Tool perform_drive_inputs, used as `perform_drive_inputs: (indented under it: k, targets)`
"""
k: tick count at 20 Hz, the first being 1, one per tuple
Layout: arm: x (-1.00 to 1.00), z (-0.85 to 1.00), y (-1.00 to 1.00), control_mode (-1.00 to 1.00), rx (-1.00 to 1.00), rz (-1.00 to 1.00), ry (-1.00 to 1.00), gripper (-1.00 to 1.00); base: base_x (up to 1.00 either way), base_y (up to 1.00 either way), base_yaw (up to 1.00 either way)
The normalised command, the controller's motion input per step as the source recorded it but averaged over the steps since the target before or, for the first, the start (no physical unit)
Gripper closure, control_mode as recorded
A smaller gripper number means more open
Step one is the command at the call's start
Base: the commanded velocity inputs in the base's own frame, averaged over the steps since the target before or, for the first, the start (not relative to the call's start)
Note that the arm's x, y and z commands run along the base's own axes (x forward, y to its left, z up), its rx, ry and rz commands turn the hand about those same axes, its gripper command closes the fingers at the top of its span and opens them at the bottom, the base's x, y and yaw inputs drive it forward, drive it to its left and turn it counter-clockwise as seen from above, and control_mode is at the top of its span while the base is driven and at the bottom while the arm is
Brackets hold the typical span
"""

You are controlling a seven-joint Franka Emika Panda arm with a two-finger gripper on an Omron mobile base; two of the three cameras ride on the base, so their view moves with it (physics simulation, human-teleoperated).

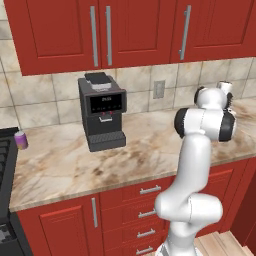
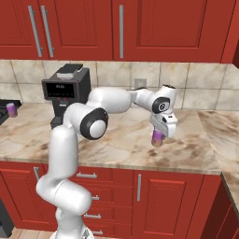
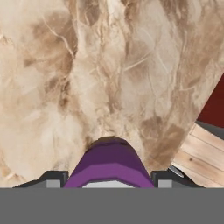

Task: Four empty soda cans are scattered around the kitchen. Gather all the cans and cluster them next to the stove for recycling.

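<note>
You are holding a purple can [image 2: 157, 137] with the gripper [image 2: 158, 138] jaws clamped on it, lifting it off the countertop [image 2: 121, 140]; it is going left, beside the far can [image 1: 21, 140] by the stove [image 1: 5, 165].

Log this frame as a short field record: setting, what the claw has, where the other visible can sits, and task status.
setting: red-cabinet kitchen, beige marbled countertop
claw: white arm's two-finger claw shut on a small purple soda can, over the countertop
other can: second purple can with silvery top standing at the counter's left end beside the black gas stove
nearby: dark boxy coffee machine against the tiled wall
status: held can not yet at the stove
</note>
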Motion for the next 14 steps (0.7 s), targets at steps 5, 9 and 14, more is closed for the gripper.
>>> perform_drive_inputs:
  k: [5, 9, 14]
  targets:
    - [-0.25, 0.35, 0.27, -1.00, 0.00, 0.02, -0.05, 1.00, 0.00, 0.00, 0.00]
    - [-0.30, 0.24, 0.30, -1.00, -0.01, 0.04, -0.02, 1.00, 0.00, 0.00, 0.00]
    - [-0.32, 0.12, 0.36, -1.00, -0.01, 0.08, -0.03, 1.00, 0.00, 0.00, 0.00]
